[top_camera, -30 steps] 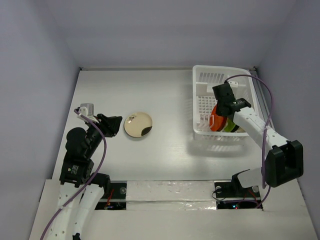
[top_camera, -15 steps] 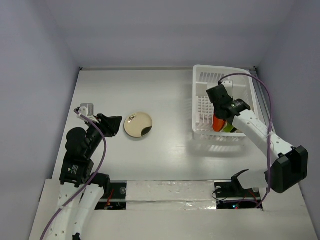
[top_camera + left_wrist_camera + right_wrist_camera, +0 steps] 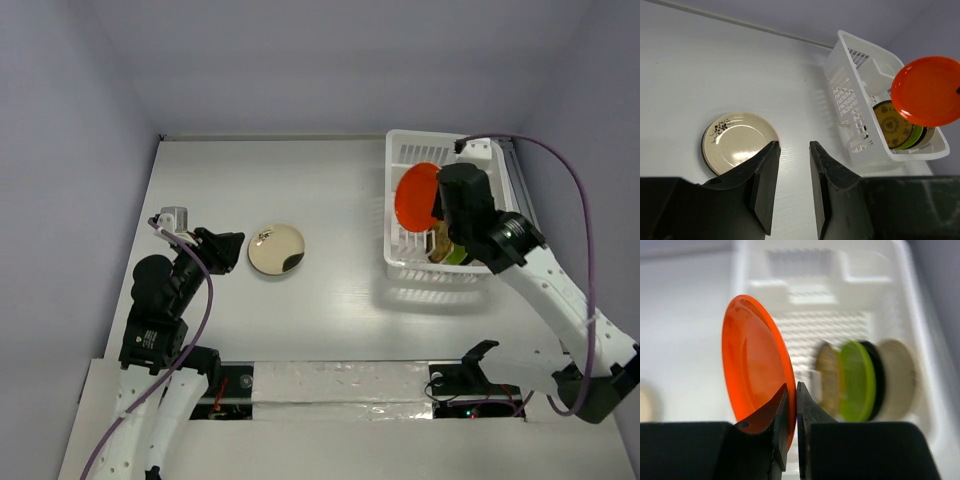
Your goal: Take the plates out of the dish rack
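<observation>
Top camera: I have the right gripper point(image 3: 438, 205) clamped on the red-orange plate point(image 3: 417, 194), which hangs on edge above the dish rack point(image 3: 400, 262). The left gripper point(image 3: 228, 250) sits near the cream plate point(image 3: 277, 249), which lies flat on the counter point(image 3: 340, 190). The two are not touching.

Left wrist: this gripper's jaws stand apart with nothing between them, above the counter beside the cream plate. Across the counter, the rack holds a yellow-brown plate point(image 3: 892, 125) and a lime green plate point(image 3: 916, 138) upright.

Right wrist: the two fingers pinch the orange plate's rim, one on each face. Behind it, blurred, four plates stand in the rack: the yellow-brown, the green, a dark plate point(image 3: 877, 374) and a second cream plate point(image 3: 897, 377).

I judge these plates stiff, light and glossy, so probably slick. A narrow rim pinch like this could let one swivel, and a drop might chip it. For the others I'd grip the top rim where it stands free of its neighbours.
</observation>
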